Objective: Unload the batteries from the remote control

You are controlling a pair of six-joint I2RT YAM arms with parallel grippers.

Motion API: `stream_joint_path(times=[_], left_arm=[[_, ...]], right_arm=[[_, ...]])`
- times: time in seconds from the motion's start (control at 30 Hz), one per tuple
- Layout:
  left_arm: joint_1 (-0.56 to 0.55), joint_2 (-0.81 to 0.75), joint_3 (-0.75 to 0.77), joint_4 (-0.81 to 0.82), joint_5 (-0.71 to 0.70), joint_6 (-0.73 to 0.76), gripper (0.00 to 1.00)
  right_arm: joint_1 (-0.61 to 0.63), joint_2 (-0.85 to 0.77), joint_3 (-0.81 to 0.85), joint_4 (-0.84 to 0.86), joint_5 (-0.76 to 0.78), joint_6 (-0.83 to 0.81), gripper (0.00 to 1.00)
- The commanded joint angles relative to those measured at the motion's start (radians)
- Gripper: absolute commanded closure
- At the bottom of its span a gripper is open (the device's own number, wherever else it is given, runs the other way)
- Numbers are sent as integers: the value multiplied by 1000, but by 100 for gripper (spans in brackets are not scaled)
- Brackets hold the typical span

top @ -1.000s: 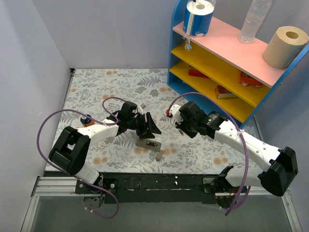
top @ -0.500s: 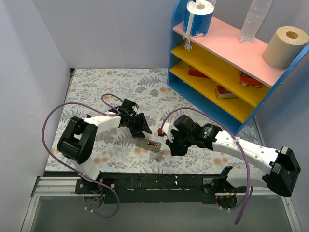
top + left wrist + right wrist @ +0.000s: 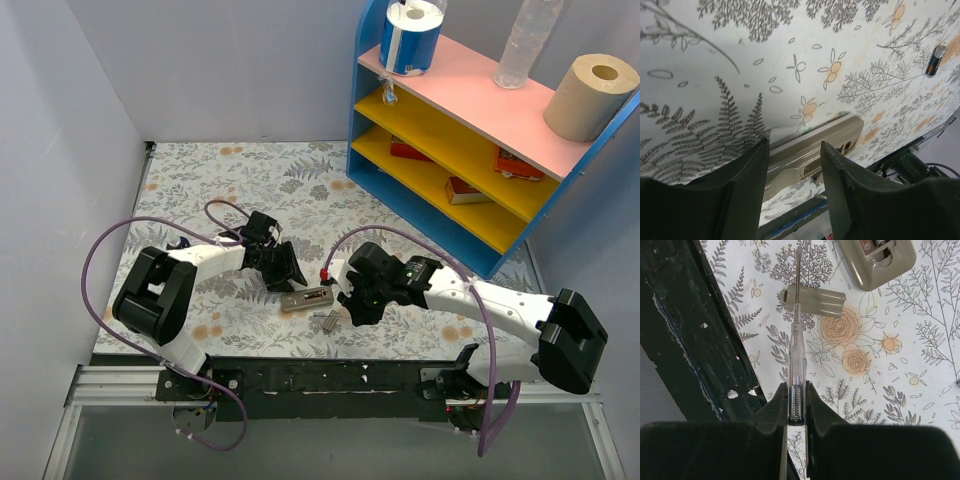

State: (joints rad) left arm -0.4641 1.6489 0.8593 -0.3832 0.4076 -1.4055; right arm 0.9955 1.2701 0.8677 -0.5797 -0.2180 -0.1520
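Top view: one remote control (image 3: 307,298) lies left-right between the arms. The left gripper (image 3: 288,276) is at its left end and the right gripper (image 3: 348,305) just beside its right end. One lid (image 3: 327,320) lies near.

Left wrist: jaws spread, straddling the remote control's end. One loose battery (image 3: 935,59) lies well apart.

Right wrist: jaws pinch one screwdriver (image 3: 796,340), its shaft over the lid. The remote control lies ahead-right with its compartment (image 3: 880,252) open. What looks like one seated battery (image 3: 867,245) is inside.

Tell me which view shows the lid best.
Right wrist: the lid lies flat, whole, close up, the stick crossing it. Top external shows only a small grey speck. Left wrist doesn't show it.
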Motion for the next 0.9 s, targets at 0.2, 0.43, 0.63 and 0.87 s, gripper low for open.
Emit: stream_joint_path(times=[0.2, 0.43, 0.63, 0.87], left_arm=[[2, -113, -111, -29, -10, 4, 55], [-1, -193, -193, 50, 100, -56, 57], [-2, -228, -256, 170, 240, -121, 59], [15, -202, -175, 100, 174, -86, 59]], right_arm=[[3, 66, 54, -5, 77, 8, 99], [3, 58, 118, -26, 143, 2, 99], [3, 54, 195, -86, 200, -27, 99], [3, 115, 276, -138, 253, -66, 99]])
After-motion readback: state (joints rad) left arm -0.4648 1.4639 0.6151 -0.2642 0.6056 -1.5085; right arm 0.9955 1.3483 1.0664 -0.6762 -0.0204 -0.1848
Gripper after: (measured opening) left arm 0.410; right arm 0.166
